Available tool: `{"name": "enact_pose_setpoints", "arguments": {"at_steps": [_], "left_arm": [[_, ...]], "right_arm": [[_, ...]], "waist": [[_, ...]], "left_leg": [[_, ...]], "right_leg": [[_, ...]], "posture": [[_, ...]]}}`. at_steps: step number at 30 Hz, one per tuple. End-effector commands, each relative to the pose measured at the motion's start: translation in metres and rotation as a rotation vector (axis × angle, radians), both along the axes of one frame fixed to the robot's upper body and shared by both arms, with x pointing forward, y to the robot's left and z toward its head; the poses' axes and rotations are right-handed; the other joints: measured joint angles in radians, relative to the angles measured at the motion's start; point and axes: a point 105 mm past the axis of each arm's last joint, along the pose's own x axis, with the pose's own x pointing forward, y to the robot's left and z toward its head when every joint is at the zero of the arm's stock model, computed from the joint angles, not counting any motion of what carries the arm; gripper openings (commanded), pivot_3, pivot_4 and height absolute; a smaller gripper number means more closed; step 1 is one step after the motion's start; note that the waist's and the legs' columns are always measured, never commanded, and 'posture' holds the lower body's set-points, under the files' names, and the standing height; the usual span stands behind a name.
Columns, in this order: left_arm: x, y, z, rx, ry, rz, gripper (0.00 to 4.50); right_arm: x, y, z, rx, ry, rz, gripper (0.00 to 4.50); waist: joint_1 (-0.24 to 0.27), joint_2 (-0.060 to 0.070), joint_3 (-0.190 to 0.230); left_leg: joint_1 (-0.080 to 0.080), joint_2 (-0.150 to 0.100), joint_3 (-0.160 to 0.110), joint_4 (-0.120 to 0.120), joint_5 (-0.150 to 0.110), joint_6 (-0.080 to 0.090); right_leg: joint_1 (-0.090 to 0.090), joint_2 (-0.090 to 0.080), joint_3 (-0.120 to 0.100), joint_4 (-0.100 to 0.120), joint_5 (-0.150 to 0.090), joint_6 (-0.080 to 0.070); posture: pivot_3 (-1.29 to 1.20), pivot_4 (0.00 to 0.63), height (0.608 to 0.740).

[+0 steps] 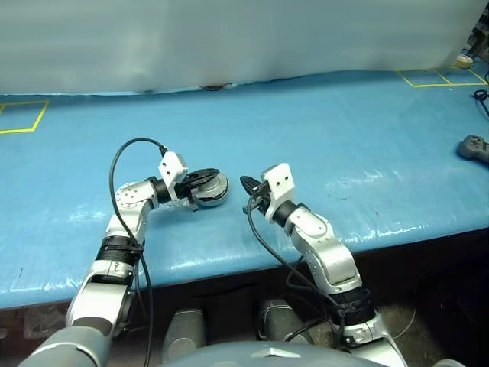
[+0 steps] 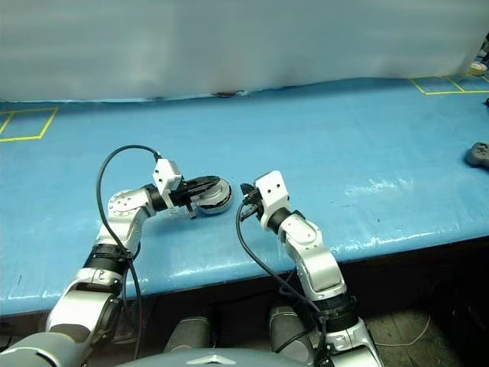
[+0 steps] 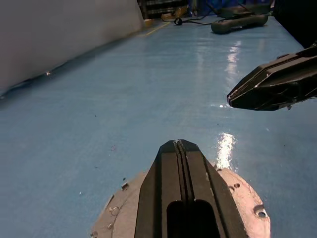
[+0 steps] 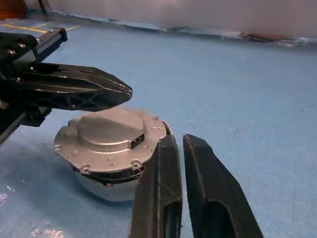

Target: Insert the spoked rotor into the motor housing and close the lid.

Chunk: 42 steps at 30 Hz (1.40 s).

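Note:
The motor housing point(image 4: 106, 186) sits on the blue table, and the lid point(image 4: 106, 134) lies flat on top of it, plain grey face up. The spoked rotor is hidden. My left gripper point(image 1: 216, 174) is shut and hovers level just over the lid, its tip past the lid's middle. My right gripper point(image 1: 246, 183) points at the housing from its right side, a short way off. Its fingers point(image 4: 161, 188) stand a narrow slit apart with nothing between them. The left wrist view looks over the lid point(image 3: 237, 198) toward the right gripper point(image 3: 230, 99).
A grey controller point(image 1: 475, 147) lies at the far right of the table. Yellow tape squares point(image 1: 23, 118) point(image 1: 435, 76) mark the back corners, with a tape roll point(image 1: 463, 60) beyond. The table's front edge point(image 1: 244, 264) runs just under both arms.

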Motion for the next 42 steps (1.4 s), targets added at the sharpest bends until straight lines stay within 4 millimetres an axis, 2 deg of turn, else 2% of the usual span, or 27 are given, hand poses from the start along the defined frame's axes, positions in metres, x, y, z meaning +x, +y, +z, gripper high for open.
{"name": "enact_pose_setpoints", "arguments": {"at_steps": [1,11,17,23,28,33,42], "left_arm": [[-0.006,0.010,0.015,-0.024,-0.041,0.028,0.00],[-0.019,0.046,0.012,-0.044,-0.009,0.184,0.00],[-0.041,0.053,0.009,-0.093,0.014,0.234,0.00],[-0.066,0.057,-0.004,-0.088,0.076,0.272,0.00],[-0.076,0.059,-0.008,-0.091,0.099,0.311,0.00],[-0.081,0.058,-0.010,-0.105,0.109,0.331,0.00],[-0.086,0.055,-0.013,-0.124,0.126,0.343,0.00]], "right_arm": [[0.002,0.006,0.015,0.000,-0.049,0.024,1.25],[0.012,0.027,0.012,-0.037,-0.039,0.112,4.48],[0.017,0.044,0.011,-0.070,-0.036,0.167,4.48],[0.019,0.064,0.016,-0.075,-0.019,0.233,4.48],[0.019,0.081,0.012,-0.105,0.017,0.299,4.48],[0.027,0.084,0.005,-0.128,0.045,0.298,4.48],[0.040,0.075,-0.009,-0.168,0.092,0.277,4.48]], "waist": [[-0.001,0.000,0.000],[-0.002,0.000,0.000],[-0.005,0.000,0.000],[-0.012,0.001,0.001],[-0.016,0.001,0.001],[-0.019,0.001,0.001],[-0.025,0.001,0.001]], "left_leg": [[0.000,0.000,0.000,0.000,0.000,0.000],[0.000,0.000,0.000,0.000,0.000,0.000],[0.000,0.001,0.001,-0.001,0.000,0.000],[0.000,0.001,0.000,-0.002,0.000,0.000],[0.000,0.001,0.000,-0.001,0.000,0.000],[0.000,0.001,0.001,-0.002,0.000,0.000],[0.000,0.001,0.001,-0.004,0.000,0.000]], "right_leg": [[0.000,0.000,0.000,0.000,0.000,0.000],[0.000,0.000,0.000,0.000,-0.002,-0.004],[-0.001,-0.001,0.000,0.000,-0.002,-0.004],[-0.001,-0.001,0.000,0.000,-0.003,-0.006],[-0.001,-0.001,0.000,0.000,-0.004,-0.007],[-0.001,-0.001,0.000,-0.001,-0.005,-0.008],[-0.002,-0.001,0.000,-0.001,-0.005,-0.009]], "posture": [[0.00,0.150,0.740],[0.00,0.150,0.740],[0.00,0.150,0.740],[0.00,0.150,0.740],[0.00,0.150,0.740],[0.00,0.150,0.740],[0.00,0.150,0.740]]}}
